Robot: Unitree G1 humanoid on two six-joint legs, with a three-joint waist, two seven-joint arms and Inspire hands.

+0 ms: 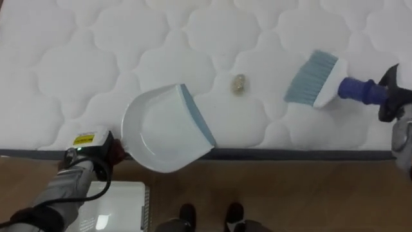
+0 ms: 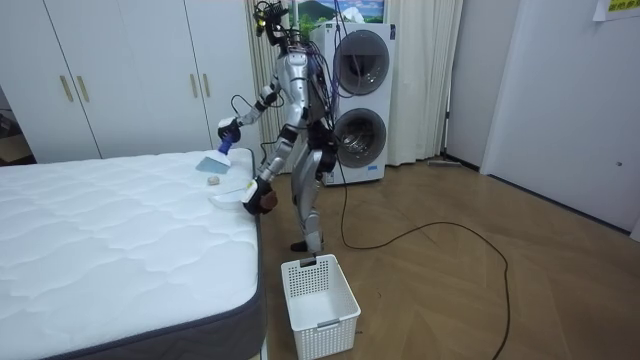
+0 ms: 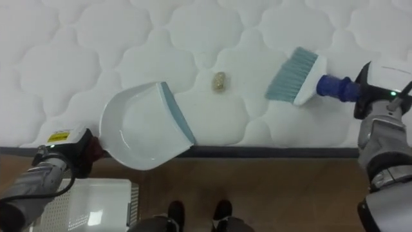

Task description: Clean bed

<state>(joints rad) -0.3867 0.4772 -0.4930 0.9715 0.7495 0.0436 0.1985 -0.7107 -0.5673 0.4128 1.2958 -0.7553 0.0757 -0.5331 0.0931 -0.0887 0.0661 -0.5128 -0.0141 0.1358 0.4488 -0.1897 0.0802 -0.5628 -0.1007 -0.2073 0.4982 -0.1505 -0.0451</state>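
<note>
White dustpan (image 1: 164, 129) gripped in left hand (image 1: 89, 148), brush (image 1: 314, 78) gripped in right hand (image 1: 394, 90); crumb (image 1: 239, 83) on mattress (image 1: 77, 71) between.

Dustpan (image 1: 164, 129) handle out of sight behind left robot hand (image 1: 90, 149); white basket (image 1: 129, 193) partly beyond bottom edge.

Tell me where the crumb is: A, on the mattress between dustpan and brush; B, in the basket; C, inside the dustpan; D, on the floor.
A: the crumb lies on the mattress, apart from the dustpan to its left and the brush to its right.
</note>
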